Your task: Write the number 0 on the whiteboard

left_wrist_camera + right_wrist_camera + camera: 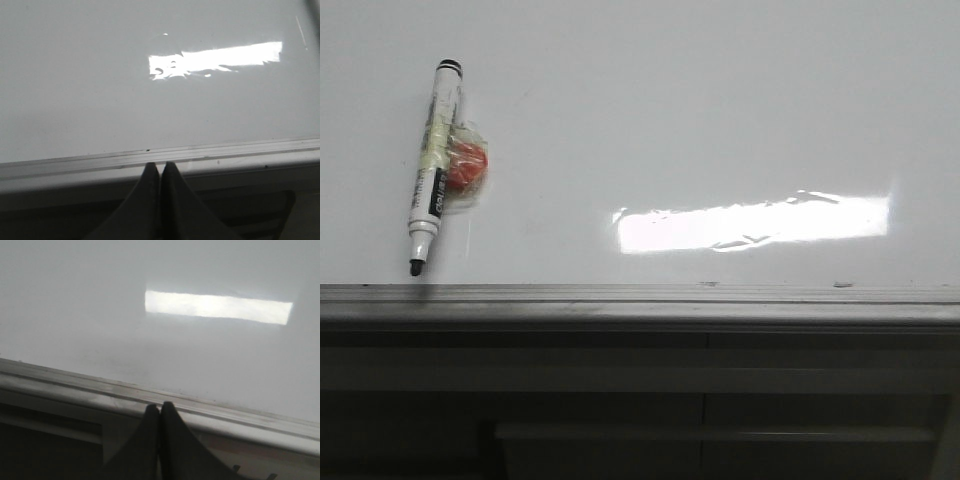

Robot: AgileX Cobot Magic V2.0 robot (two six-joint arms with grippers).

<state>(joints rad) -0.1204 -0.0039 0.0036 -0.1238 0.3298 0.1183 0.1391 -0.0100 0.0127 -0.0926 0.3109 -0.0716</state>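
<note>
A marker [435, 165] (uncapped, axis near twelve-to-six) was seen at ten o'clock on the whiteboard [720, 120], nearer the left gripper [160, 167]; both it and the right gripper [160, 409] were closed, empty.

whiteboard [720, 110]: glare patch, right | marker [433, 165]: uncapped, left, tip near grey rail [640, 295]

My whiteboard [700, 120] is big, white and shiny. It lies flat and fills the whole top part of the front view. A bright strip of light glare sits on it, to the right of its middle and close to its grey metal rail [640, 293]. That rail runs along the near edge of the whiteboard, from one side of the view to the other. I see no drawn line on the whiteboard, so the number 0 is not written on it yet.
</note>
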